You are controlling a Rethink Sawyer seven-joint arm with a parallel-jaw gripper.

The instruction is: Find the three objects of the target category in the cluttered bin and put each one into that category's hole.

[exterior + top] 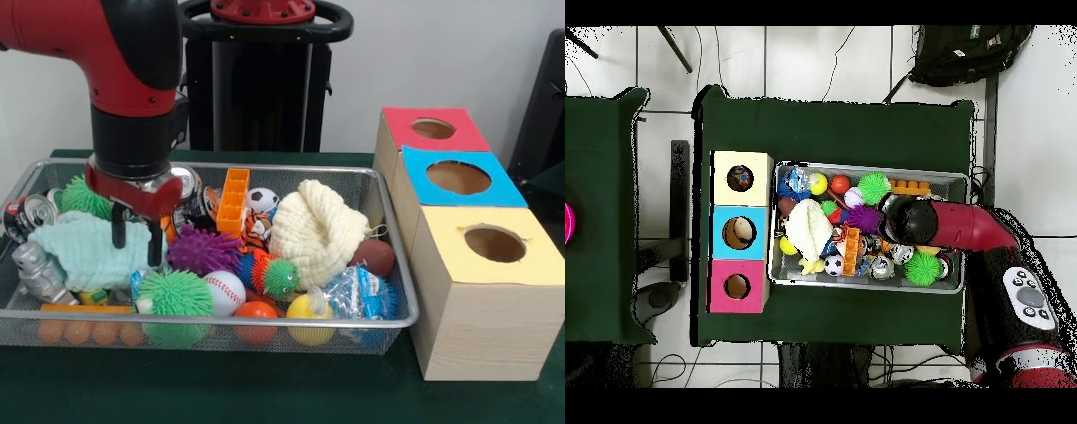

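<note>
Jaws spread wide over the mint cloth — its far edge (and neighbouring cans) hidden behind the arm.

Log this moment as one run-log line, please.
phase: searching | gripper: open, over pale green cloth | wire mesh bin: cluttered

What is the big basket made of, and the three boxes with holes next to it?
The basket looks like silvery wire mesh with a shiny metal rim; you can see the toys through its sides. The boxes look like pale plain wood, going by the grain lines, with red, blue and yellow tops that seem like paper or card.
</note>
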